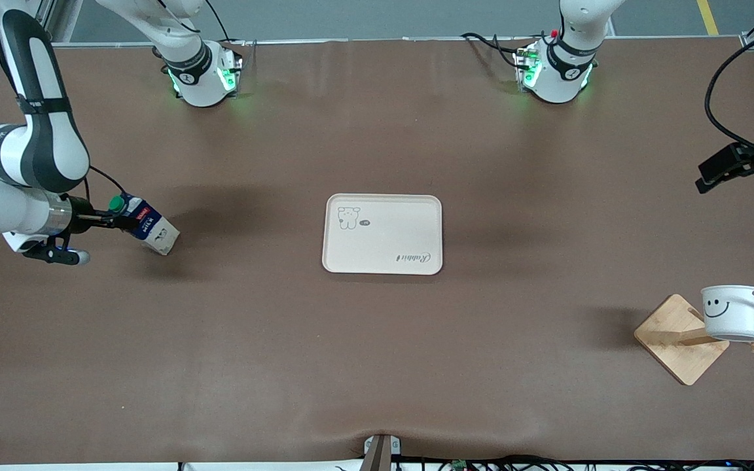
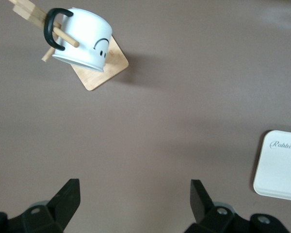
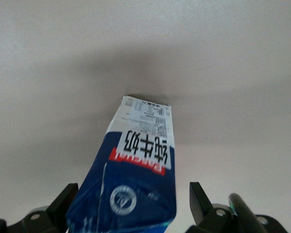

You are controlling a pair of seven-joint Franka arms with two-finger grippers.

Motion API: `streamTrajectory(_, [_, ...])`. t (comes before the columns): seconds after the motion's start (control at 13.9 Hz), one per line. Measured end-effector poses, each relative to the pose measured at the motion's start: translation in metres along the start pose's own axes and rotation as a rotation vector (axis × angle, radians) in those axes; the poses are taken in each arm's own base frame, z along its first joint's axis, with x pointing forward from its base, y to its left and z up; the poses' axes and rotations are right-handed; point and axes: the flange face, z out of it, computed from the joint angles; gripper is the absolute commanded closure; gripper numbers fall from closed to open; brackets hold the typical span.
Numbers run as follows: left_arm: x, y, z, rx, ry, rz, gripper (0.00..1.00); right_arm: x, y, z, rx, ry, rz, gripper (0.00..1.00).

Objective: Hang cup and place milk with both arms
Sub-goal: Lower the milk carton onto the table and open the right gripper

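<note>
The milk (image 1: 148, 226), a dark-blue carton with a green cap, stands upright at the right arm's end of the table, its pale bottom end on the surface. My right gripper (image 1: 106, 220) is at its cap end. In the right wrist view the carton (image 3: 136, 170) sits between the spread fingers of the right gripper (image 3: 131, 190), with a gap on one side. The white smiley cup (image 1: 734, 313) hangs by its black handle on a peg of the wooden rack (image 1: 675, 337). My left gripper (image 1: 717, 167) is open and empty, up over the left arm's end of the table. Its wrist view shows the left gripper (image 2: 136, 187) and the cup (image 2: 85, 43).
A cream tray (image 1: 382, 233) with a dog drawing lies at the table's middle and shows in the left wrist view (image 2: 281, 165). The wooden rack's base (image 2: 114, 68) stands near the table's edge at the left arm's end. Black cables hang beside the left gripper.
</note>
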Motion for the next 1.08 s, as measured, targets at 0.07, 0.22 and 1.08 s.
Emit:
streamTrajectory(0.07, [-0.003,0.005,-0.003,-0.002,-0.002,0.004,0.0,0.0,0.0,0.0,0.0,0.0,-0.001,0.0])
streamTrajectory(0.22, [-0.01,0.009,-0.009,-0.014,-0.006,0.003,0.0,0.0,-0.001,0.0,0.0,0.0,-0.002,0.0])
streamTrajectory(1.08, [-0.024,0.013,-0.02,-0.013,-0.017,0.013,0.0,0.038,-0.015,-0.036,-0.07,0.089,-0.083,0.0])
